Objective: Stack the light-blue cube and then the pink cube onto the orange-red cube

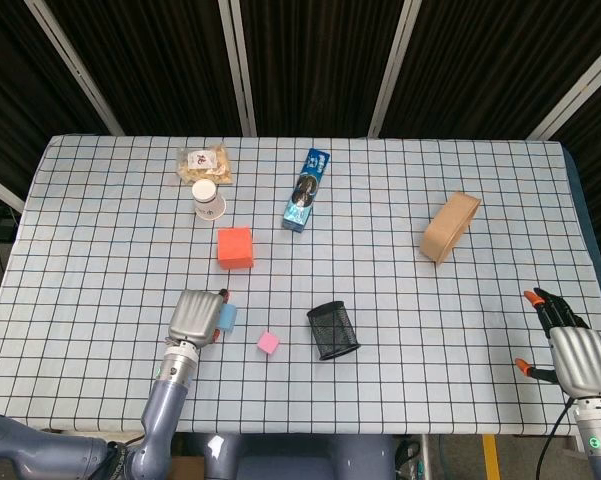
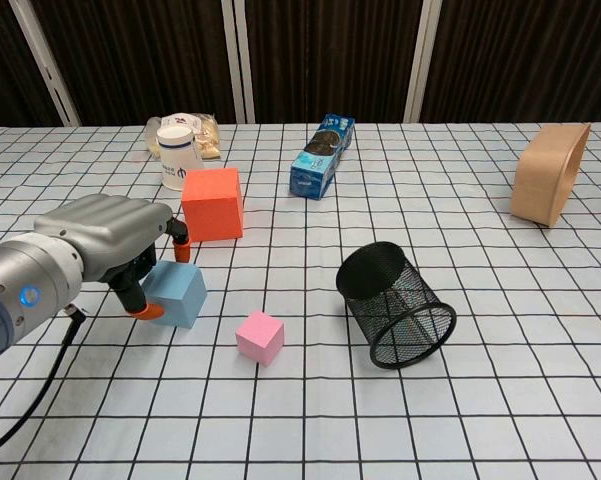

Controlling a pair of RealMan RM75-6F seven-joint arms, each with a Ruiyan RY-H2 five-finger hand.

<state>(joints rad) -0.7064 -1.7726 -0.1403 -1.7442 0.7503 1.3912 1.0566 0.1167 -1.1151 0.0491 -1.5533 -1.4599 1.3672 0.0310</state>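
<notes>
The light-blue cube rests on the table, just in front of the orange-red cube. My left hand wraps it from the left, thumb tip on its front-left face and fingertips curled over its back edge. The small pink cube lies free a little to the right of the blue one. Far off at the table's front right edge, my right hand holds nothing, with its fingers apart; the chest view does not show it.
A black mesh pen cup lies tipped right of the pink cube. Behind the orange-red cube stand a paper cup and a snack bag. A blue package and a tan case lie further back right.
</notes>
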